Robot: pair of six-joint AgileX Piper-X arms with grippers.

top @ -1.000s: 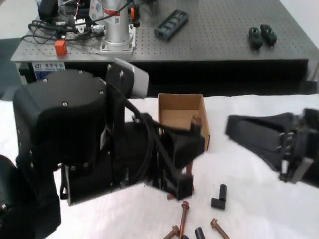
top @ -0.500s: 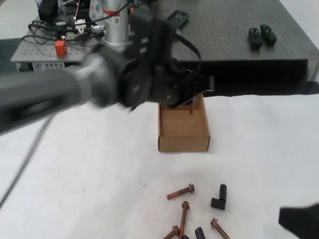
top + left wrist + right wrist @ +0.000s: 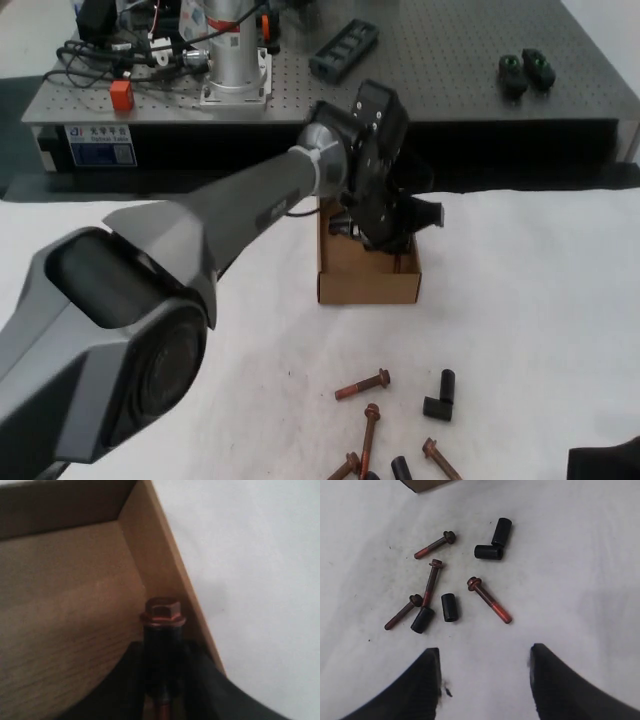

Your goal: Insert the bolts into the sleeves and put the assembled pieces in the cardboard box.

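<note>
Nearest, the right pincer [image 3: 484, 652] hangs wide apart and holds nothing, above the loose parts on the white tabletop [image 3: 520, 330]. Four bolts [image 3: 489, 600] and four sleeves [image 3: 448, 607] lie there, none of them joined. Two of the sleeves touch at an angle, and one bolt's tip rests against another sleeve.

Farther off stands the box [image 3: 368, 290], open at the top. The left pincer [image 3: 395, 235] reaches into it, closed on the piece [image 3: 162, 650]. It holds the piece roughly level, just beside a side wall [image 3: 165, 565].

The piece is a black sleeve with a coppery bolt through it. The flanged hex head sits on the sleeve's rim, and a bit of reddish shank shows at the other end.

The step in hand looks like the drop. It should go best if the pincer sinks a little closer to the box floor and then parts its fingers gently. It should also keep off that wall, so that nothing catches the cardboard or tips the box. A high drop might let the bolt slide out of the sleeve.
</note>
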